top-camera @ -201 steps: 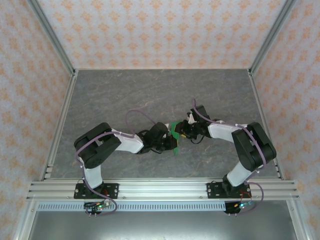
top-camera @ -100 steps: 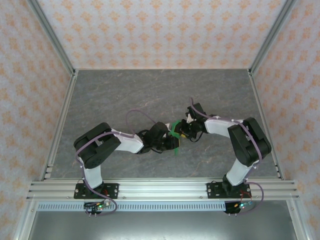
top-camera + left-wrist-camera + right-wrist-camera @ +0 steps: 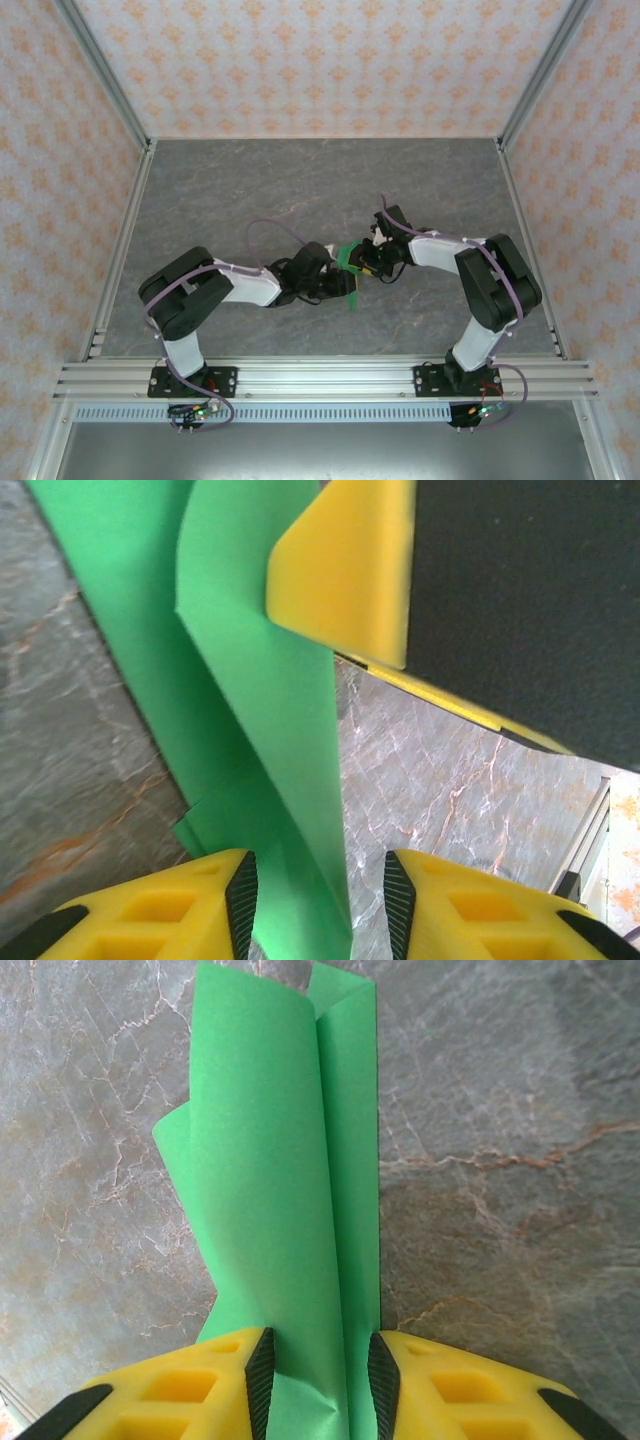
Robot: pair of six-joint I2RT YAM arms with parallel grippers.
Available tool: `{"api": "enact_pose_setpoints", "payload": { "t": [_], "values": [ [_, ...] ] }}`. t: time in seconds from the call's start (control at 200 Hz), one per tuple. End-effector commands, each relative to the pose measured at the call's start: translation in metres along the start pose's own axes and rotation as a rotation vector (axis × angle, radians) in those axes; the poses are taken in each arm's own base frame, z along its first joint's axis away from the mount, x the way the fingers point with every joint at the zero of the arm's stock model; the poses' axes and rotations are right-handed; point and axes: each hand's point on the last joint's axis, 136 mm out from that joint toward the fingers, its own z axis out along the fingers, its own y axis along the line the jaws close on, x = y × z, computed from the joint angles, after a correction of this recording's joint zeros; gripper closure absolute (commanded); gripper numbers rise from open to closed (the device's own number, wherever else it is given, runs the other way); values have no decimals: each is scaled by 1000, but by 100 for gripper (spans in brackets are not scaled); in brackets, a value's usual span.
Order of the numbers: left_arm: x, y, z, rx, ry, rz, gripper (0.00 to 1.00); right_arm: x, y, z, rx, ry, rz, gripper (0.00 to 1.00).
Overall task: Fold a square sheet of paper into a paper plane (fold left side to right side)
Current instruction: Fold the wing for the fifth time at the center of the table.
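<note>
The square sheet of paper (image 3: 350,259) is folded into a slim, many-layered bright green strip at the middle of the table, between both grippers. In the right wrist view the paper (image 3: 270,1160) runs away from my right gripper (image 3: 318,1365), whose pads press on both sides of it; a loose flap curls out at the left. My left gripper (image 3: 320,885) is open: the paper (image 3: 270,710) lies against its left pad, with bare table before the right pad. From above, the left gripper (image 3: 335,284) and right gripper (image 3: 366,262) nearly meet. A yellow right finger (image 3: 345,570) shows just beyond the paper.
The grey marbled table (image 3: 300,190) is walled on three sides by patterned panels (image 3: 320,60). An aluminium rail (image 3: 320,375) runs along the near edge, where both arm bases are bolted. A purple cable (image 3: 268,232) loops above the left arm.
My left gripper's jaws have spread apart and let go of the paper. The right arm shifted slightly left, still holding the paper. The left arm's elbow has drifted a little left.
</note>
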Motion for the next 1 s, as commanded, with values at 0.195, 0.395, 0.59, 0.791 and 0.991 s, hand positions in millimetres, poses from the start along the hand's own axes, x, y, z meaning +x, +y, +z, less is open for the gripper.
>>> {"api": "enact_pose_setpoints", "payload": {
  "t": [0.195,0.395,0.59,0.791,0.991],
  "values": [
    [-29,13,-32,17,-92,-83,55,8,-20,14,74,30,6,64],
    [-49,6,-27,94,-95,-149,60,8,-21,14,73,31,7,64],
    [-63,3,-17,121,-93,-174,65,9,-20,14,71,32,5,64],
    [-66,2,-8,132,-79,-187,69,9,-20,14,71,32,4,64],
    [-67,4,-1,128,-68,-197,71,10,-21,14,71,34,5,64]
  ]
}}
